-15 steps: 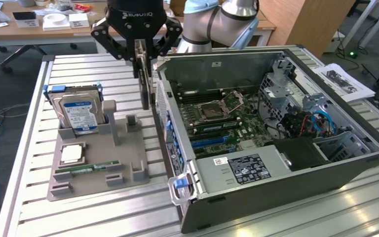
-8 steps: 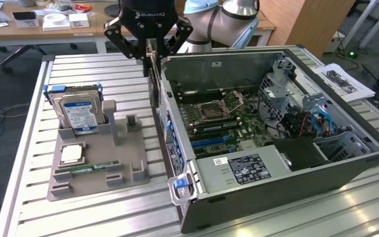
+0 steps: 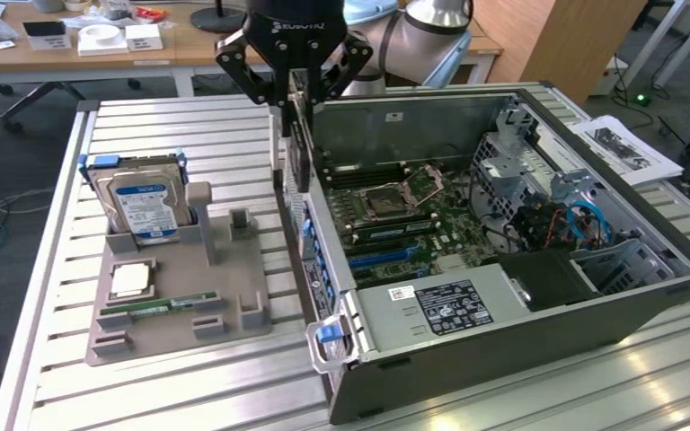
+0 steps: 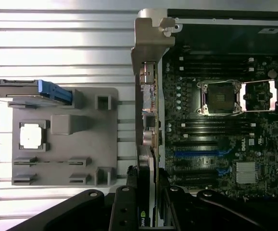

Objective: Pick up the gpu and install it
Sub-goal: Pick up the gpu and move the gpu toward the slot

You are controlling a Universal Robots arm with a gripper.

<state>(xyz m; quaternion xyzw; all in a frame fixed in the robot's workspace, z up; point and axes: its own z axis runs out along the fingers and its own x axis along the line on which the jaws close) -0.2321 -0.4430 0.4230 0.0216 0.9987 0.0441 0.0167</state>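
Exterior view, read from its left to its right. A slatted metal table (image 3: 201, 126) carries a grey tray (image 3: 165, 334). In the tray a hard drive (image 3: 147, 206) stands on edge at the back. A CPU (image 3: 129, 280) lies flat in front of it, and a RAM stick (image 3: 159, 306) stands on edge nearest the front edge.

At centre the gripper (image 3: 298, 97) hangs above the tray-side wall of the open case (image 3: 537, 323). Its fingers (image 3: 252, 76) pinch the gpu (image 3: 303, 148) by its upper part. The gpu hangs on edge between tray and motherboard (image 3: 429, 224), with its silvery bracket (image 3: 278, 153) at its far end. It is not seated in a slot. Whether its lower end touches the case cannot be told.

Inside the case are the bare socket (image 3: 395, 195) and the power supply (image 3: 447, 305). Papers (image 3: 627, 148) lie beyond the case at far right.
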